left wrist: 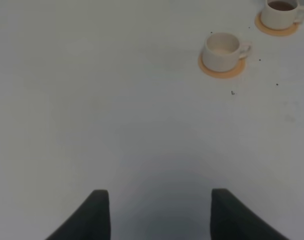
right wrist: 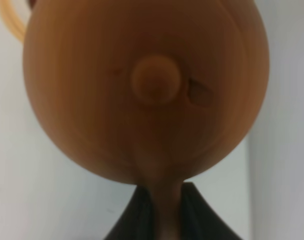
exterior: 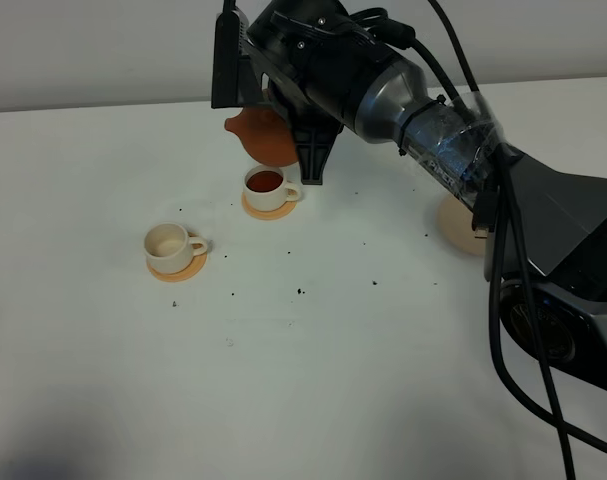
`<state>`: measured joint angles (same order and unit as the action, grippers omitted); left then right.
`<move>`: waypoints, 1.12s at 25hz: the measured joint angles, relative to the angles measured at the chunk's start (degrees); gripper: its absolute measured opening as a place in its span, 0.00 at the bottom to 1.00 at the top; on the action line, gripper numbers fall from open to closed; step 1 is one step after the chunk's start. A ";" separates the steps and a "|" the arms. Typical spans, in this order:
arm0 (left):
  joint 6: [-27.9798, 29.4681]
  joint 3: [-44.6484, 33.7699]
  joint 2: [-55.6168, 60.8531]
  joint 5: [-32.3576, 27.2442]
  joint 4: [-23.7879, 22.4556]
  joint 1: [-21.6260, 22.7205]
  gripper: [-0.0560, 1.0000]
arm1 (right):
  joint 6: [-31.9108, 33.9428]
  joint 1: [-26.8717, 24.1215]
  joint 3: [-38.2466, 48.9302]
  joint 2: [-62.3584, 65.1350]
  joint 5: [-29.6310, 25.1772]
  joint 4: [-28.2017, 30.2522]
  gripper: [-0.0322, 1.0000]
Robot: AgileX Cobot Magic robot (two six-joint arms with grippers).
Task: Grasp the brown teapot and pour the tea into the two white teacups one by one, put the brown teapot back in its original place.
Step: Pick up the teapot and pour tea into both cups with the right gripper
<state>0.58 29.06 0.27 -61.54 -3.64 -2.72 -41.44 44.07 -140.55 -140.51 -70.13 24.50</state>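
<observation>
Teapot (exterior: pixel 261 136): upper centre of the overhead frame, lifted off the table (exterior: pixel 313 390), spout toward the left, body just behind and above the far cup. Right claw (right wrist: pixel 159 215): clamped tight on the teapot's loop handle, a dark finger on each side of it; the lid knob faces the wrist camera. Far cup (exterior: pixel 266 185): just left of centre in the overhead frame, upright, filled with brown tea. Near cup (exterior: pixel 170 243): lower and further left, upright, handle to the right, inside pale. Coasters (exterior: pixel 268 211): two, orange, one under each cup. Disc (exterior: pixel 459 230): right of centre, flat on the table, partly hidden behind the right arm, well apart from the teapot and nothing resting on its visible part. Left claw (left wrist: pixel 160 205): jaws spread apart, nothing between them, over bare table with both cups beyond. Specks (exterior: pixel 301 291): small, dark, scattered on the table around the cups.
</observation>
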 joint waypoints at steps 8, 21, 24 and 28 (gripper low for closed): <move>0.00 0.00 0.00 0.00 0.00 0.00 0.49 | 11.07 0.33 0.00 0.00 -0.49 -5.03 0.14; 0.00 0.00 0.00 0.00 0.00 0.00 0.49 | 25.98 0.33 2.69 0.66 -0.34 -14.35 0.14; 0.00 0.00 0.00 0.00 0.00 0.00 0.49 | 28.24 0.33 8.74 2.88 -0.35 -15.25 0.14; 0.00 0.00 0.00 0.00 0.00 0.00 0.49 | 29.15 0.33 15.78 5.70 -0.40 -16.23 0.14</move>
<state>0.58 29.06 0.27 -61.54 -3.64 -2.72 -12.29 44.40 -124.77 -134.81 -70.53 8.27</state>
